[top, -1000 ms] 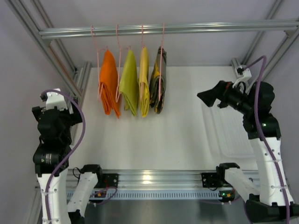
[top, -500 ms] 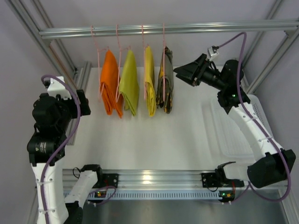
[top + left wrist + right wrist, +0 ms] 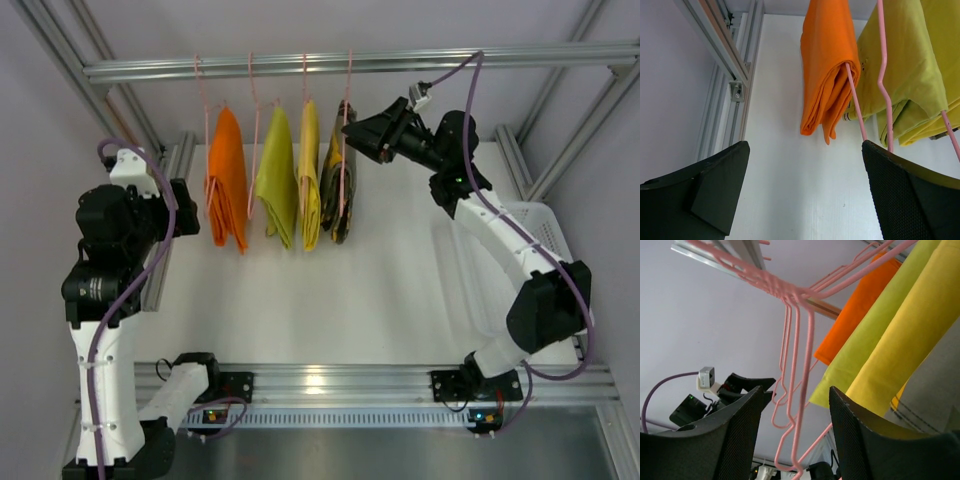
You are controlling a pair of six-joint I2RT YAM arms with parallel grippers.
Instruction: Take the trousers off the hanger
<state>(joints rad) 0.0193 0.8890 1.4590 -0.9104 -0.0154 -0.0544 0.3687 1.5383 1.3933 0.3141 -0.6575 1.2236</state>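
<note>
Camouflage cloth of the trousers (image 3: 338,190) draped over the hanger (image 3: 349,85), last toward three o'clock among four garments on the rail (image 3: 420,61), at twelve o'clock above the table (image 3: 350,300). At three o'clock of that hanger, right gripper (image 3: 797,390), fingers apart either side of its pink wire, not pinching. At nine o'clock of the orange garment (image 3: 226,180), left gripper (image 3: 805,145), gaping wide, holding nothing.
</note>
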